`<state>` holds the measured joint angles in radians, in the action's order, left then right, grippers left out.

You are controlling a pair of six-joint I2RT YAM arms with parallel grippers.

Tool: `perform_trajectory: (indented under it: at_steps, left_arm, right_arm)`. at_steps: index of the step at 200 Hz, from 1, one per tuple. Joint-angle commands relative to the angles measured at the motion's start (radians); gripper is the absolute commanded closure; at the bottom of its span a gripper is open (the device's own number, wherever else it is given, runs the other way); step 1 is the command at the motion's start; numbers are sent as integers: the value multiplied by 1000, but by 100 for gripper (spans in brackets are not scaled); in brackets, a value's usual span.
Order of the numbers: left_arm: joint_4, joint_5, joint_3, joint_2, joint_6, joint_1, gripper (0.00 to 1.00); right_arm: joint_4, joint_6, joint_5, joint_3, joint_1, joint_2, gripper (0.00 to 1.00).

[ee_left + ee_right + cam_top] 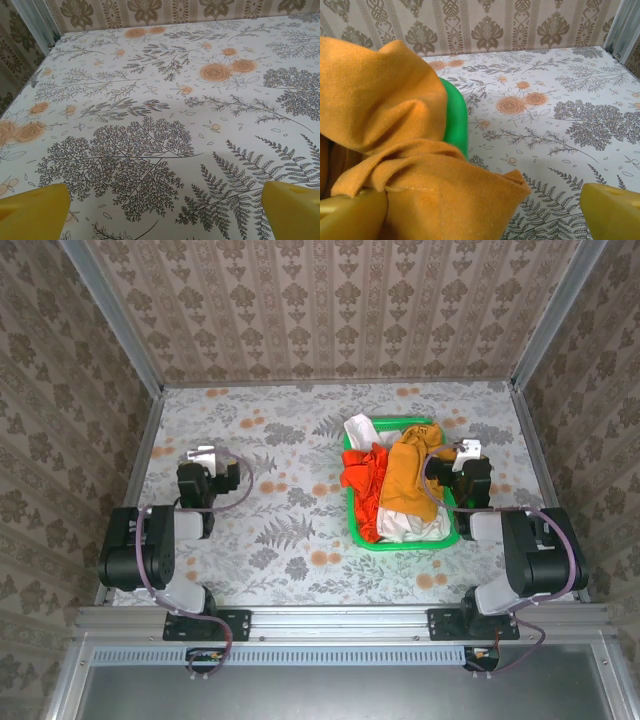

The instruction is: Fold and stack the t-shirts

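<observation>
The t-shirts lie heaped in a green plastic basket [356, 525]. A mustard-orange t-shirt [408, 475] hangs over the basket's right side, a red-orange one [364, 478] lies on the left, and white ones [361, 428] show at the back and front. My right gripper [466, 451] is at the basket's right rim, open. In the right wrist view the mustard-orange cloth [395, 125] bunches between and over its left finger [350, 217], with the gripper [482, 217] spread wide and the green rim [456, 120] behind. My left gripper [205, 454] [165, 212] hangs open over bare tablecloth, holding nothing.
The floral tablecloth [280, 530] covers the table, with free room left and in front of the basket. Patterned walls and metal posts [150, 380] enclose the back and sides. The basket stands close to the right arm.
</observation>
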<state>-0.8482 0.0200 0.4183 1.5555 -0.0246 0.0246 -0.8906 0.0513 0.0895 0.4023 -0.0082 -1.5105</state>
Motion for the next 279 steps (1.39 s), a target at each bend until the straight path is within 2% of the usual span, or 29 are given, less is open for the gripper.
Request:
perform_trajectory:
  at_steps: [1,181,216,258,279]
  left_arm:
    - [6,2,-10,-21,-24,-6,0]
    - [19,-2,-6,-37,-34,-3,0]
    - [251,19,58,-191,-111,70,0]
    - [420,111,126,-310,-250,244,0]
    - [462,131,143,-348,-240,302,0]
  right_arm:
    - [29,-11,-32,3,18,-21,0]
    - [51,-13,-35,8,18,-2,0]
    - [242,-16,-19,36,17,178,0]
    - [508,-22,-9,84,31,427,0]
    - [603,-24,-15,107,36,515,0]
